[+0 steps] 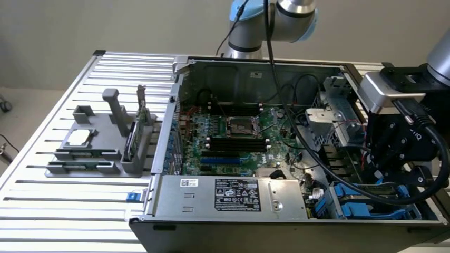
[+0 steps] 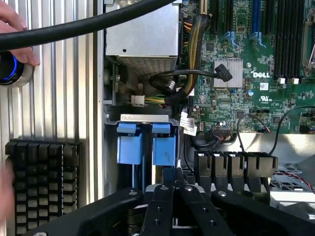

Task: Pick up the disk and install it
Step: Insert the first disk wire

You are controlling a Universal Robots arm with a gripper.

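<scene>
The disk stands on edge in the drive bay, seen end-on as a blue plastic carrier; its silver body and label are hidden. A second blue carrier sits just beside it, parallel. In the exterior view this bay lies at about 4 o'clock in the open computer case.

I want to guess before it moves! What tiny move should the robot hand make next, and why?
Probably a gentle push on the disk to seat it. The gripper is shut, its tips right at that blue frame, which already sits in the slot beside another blue frame. Whether it is fully in, I cannot tell.
</scene>
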